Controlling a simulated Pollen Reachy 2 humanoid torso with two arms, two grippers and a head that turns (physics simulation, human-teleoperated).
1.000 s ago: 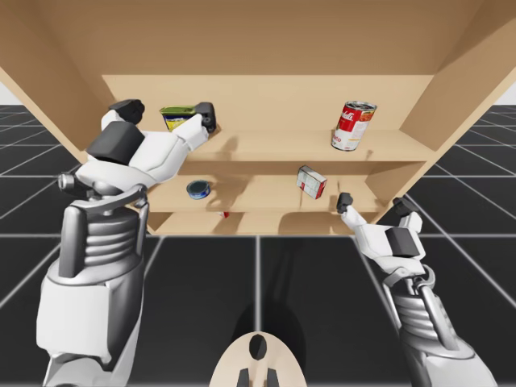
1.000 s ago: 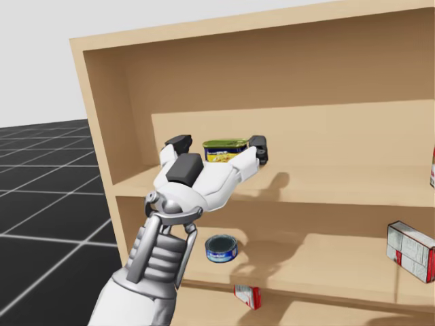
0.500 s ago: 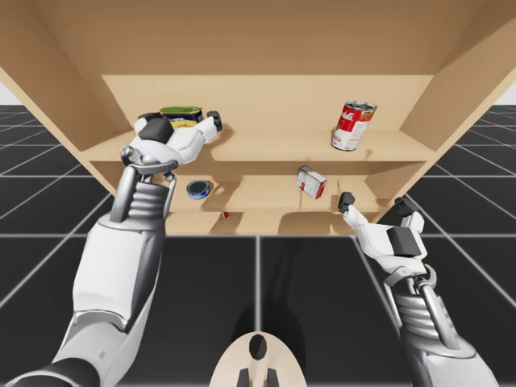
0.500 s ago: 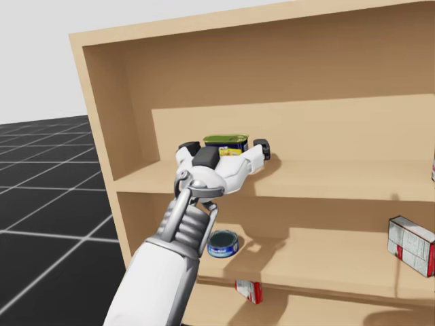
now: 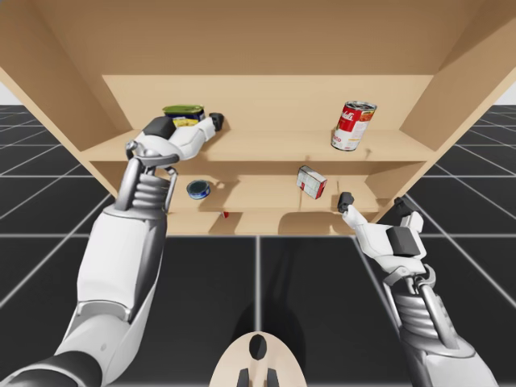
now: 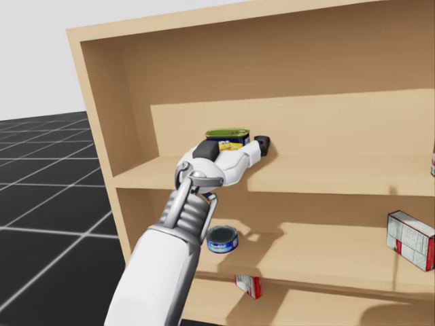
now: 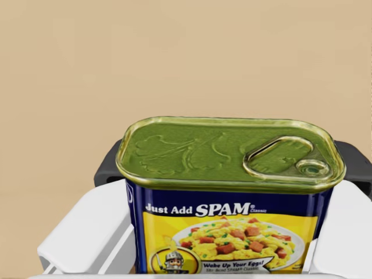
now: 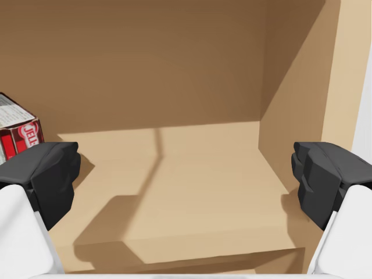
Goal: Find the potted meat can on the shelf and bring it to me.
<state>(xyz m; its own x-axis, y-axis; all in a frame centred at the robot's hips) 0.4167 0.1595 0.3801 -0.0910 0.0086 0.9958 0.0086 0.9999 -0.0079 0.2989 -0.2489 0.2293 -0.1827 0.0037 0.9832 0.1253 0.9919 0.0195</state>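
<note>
The potted meat can (image 5: 184,111), blue and yellow with a green-gold lid, stands upright on the upper shelf at the left. My left gripper (image 5: 187,119) reaches in around it. In the left wrist view the can (image 7: 226,151) sits deep between the fingers, near the palm, with the dark pads (image 7: 110,168) against its sides, so the gripper (image 7: 232,168) is closed on it. In the head view one fingertip (image 6: 264,144) pokes out past the can (image 6: 228,134). My right gripper (image 5: 375,208) hovers open and holds nothing at the right end of the middle shelf (image 8: 186,180).
A red-and-white round can (image 5: 352,125) stands on the upper shelf at the right. The middle shelf holds a flat blue tin (image 5: 198,189) and a red-and-white box (image 5: 311,181). A small red box (image 5: 226,214) lies on the lowest board. The shelf's side walls (image 5: 451,89) close in both ends.
My left arm has stretched forward into the upper shelf, and the can now sits deeper between its fingers. My head has turned slightly. The right arm has stayed still.
</note>
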